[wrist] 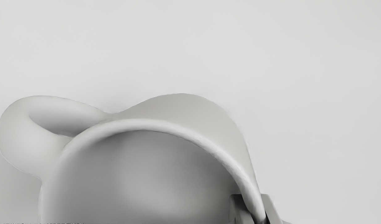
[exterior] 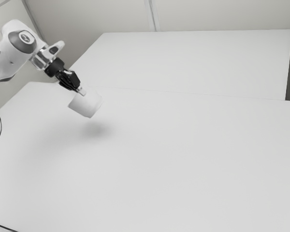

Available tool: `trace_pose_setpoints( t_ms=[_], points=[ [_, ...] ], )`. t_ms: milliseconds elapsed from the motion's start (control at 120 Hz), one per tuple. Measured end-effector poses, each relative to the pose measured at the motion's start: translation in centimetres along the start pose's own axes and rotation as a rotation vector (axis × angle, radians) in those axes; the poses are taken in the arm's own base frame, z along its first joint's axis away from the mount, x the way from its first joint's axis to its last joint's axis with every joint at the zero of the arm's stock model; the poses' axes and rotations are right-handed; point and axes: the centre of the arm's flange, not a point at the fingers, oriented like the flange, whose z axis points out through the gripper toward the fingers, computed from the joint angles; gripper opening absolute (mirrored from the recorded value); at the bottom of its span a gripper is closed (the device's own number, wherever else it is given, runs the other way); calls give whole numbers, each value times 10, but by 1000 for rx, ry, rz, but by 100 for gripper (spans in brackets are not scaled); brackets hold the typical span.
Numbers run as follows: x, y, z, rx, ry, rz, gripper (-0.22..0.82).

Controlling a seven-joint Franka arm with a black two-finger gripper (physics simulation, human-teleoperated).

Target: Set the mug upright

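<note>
My gripper [exterior: 81,91] is over the table at the exterior view's upper left, shut on the wall of the white mug [exterior: 86,104]. The mug hangs tilted in the air, with a soft shadow on the table below it. In the wrist view the gripper [wrist: 255,207] pinches the rim, one finger inside the mug [wrist: 190,105] and the other outside. The mug's mouth faces my hand, and its handle [wrist: 19,133] sticks out on the side away from the pinched wall.
The white table [exterior: 183,159] extends below and beyond the mug. A second white surface [exterior: 198,63] adjoins its far edge, with pale walls behind. A dark cable [exterior: 4,226] lies at the exterior view's lower left corner.
</note>
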Motion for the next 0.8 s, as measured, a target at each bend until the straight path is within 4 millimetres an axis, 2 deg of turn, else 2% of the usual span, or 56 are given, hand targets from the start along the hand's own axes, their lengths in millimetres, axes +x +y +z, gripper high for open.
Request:
trace_pose_setpoints(
  t_ms=[133, 200, 325, 617, 683, 800],
  points=[
    [30, 43, 34, 256, -149, 113, -18],
    [36, 52, 52, 349, -196, 132, -18],
    [34, 48, 82, 456, -252, 111, -18],
    [22, 27, 124, 530, -282, -9, -18],
    [19, 23, 132, 531, -285, -35, -4],
    [19, 22, 134, 532, -269, -72, 21]
  ],
)
